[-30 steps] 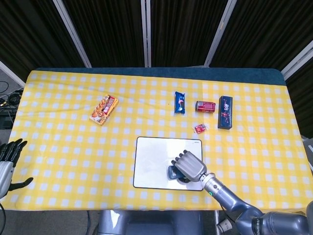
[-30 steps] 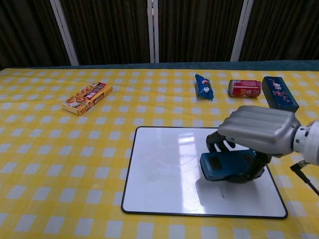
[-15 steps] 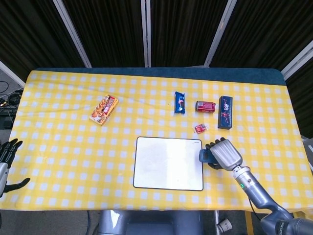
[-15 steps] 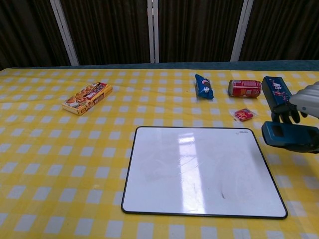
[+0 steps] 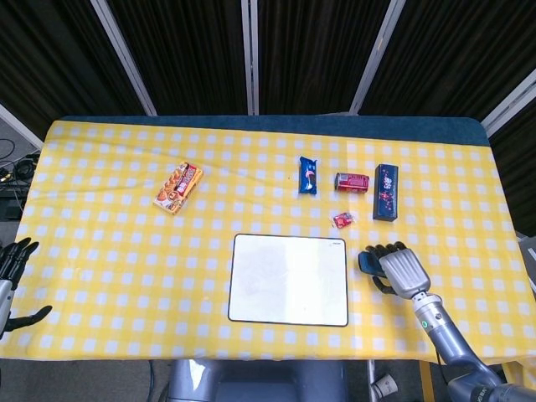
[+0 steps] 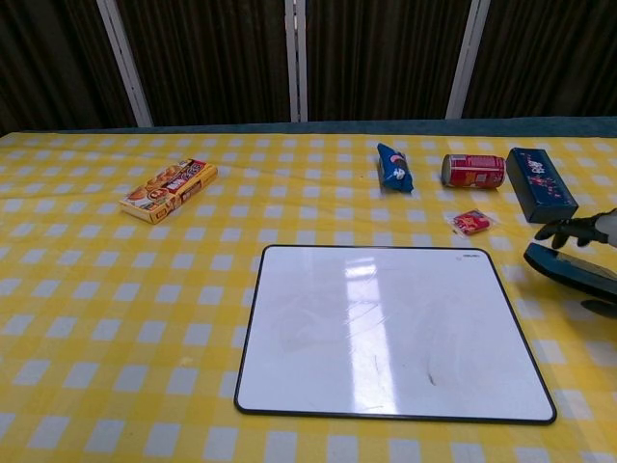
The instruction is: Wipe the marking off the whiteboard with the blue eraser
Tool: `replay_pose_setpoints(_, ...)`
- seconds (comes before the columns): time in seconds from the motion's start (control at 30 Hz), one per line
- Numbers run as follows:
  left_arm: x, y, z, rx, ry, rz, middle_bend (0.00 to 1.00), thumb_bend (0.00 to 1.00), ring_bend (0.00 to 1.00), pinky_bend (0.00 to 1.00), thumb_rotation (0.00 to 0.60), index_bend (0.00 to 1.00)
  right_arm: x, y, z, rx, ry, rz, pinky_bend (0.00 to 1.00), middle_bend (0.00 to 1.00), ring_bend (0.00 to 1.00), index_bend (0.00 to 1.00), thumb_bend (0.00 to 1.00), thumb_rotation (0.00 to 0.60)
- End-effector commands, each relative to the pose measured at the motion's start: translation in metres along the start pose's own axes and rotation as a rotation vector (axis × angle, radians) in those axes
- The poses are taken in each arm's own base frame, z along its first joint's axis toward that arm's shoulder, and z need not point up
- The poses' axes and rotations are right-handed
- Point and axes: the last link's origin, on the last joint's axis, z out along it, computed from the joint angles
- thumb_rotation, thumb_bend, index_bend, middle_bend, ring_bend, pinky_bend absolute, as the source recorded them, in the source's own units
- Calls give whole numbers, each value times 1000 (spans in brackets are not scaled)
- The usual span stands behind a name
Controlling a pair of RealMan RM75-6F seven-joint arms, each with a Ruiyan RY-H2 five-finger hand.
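Note:
The whiteboard lies flat near the table's front edge, and the chest view shows the whiteboard with small faint dark marks on its lower right part. My right hand is off the board, just right of its right edge, and grips the blue eraser under its fingers. In the chest view the blue eraser shows at the right border with the right hand partly cut off above it. My left hand hangs past the table's front left corner, fingers apart, holding nothing.
Behind the board lie a small red packet, a red can on its side, a dark blue box and a blue snack packet. An orange snack box sits at the left.
My right hand carried the eraser off the whiteboard's lower right part and out past its right edge. The left hand has barely moved.

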Motion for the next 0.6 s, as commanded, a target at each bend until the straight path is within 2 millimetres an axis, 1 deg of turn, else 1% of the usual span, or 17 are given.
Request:
replay_pose_setpoints(0.03, 1, 0, -1, -2, 1, -3, 0, 0, 0, 0, 600, 0, 12, 2, -12, -34, 42, 48, 0, 0, 0, 0, 0, 600)
replay_pose_setpoints(0.17, 2, 1, -3, -13, 5, -10, 0, 0, 0, 0, 600, 0, 33, 6, -38, -28, 104, 111, 0, 0, 0, 0, 0, 600)
replay_pose_setpoints(0.2, 3, 2, -4, -18, 7, -13, 0, 0, 0, 0, 600, 0, 44, 9, -54, -27, 155, 135, 0, 0, 0, 0, 0, 600)
replay_pose_setpoints(0.27, 3, 2, -4, -20, 7, -13, 0, 0, 0, 0, 600, 0, 48, 12, -62, -25, 174, 142, 0, 0, 0, 0, 0, 600)
replay_pose_setpoints(0.3, 3, 2, -4, -22, 7, -13, 0, 0, 0, 0, 600, 0, 52, 14, -70, -30, 200, 156, 0, 0, 0, 0, 0, 600)
replay_pose_setpoints(0.37, 4, 3, -4, -28, 8, -15, 0, 0, 0, 0, 600, 0, 61, 22, -94, -66, 274, 200, 0, 0, 0, 0, 0, 600)
replay_pose_setpoints(0.47, 4, 4, -5, -36, 7, -18, 0, 0, 0, 0, 600, 0, 64, 29, -115, -108, 328, 199, 0, 0, 0, 0, 0, 600)
replay_pose_setpoints(0.6, 4, 4, -5, -49, 12, -19, 0, 0, 0, 0, 600, 0, 66, 35, -128, -138, 373, 145, 0, 0, 0, 0, 0, 600)
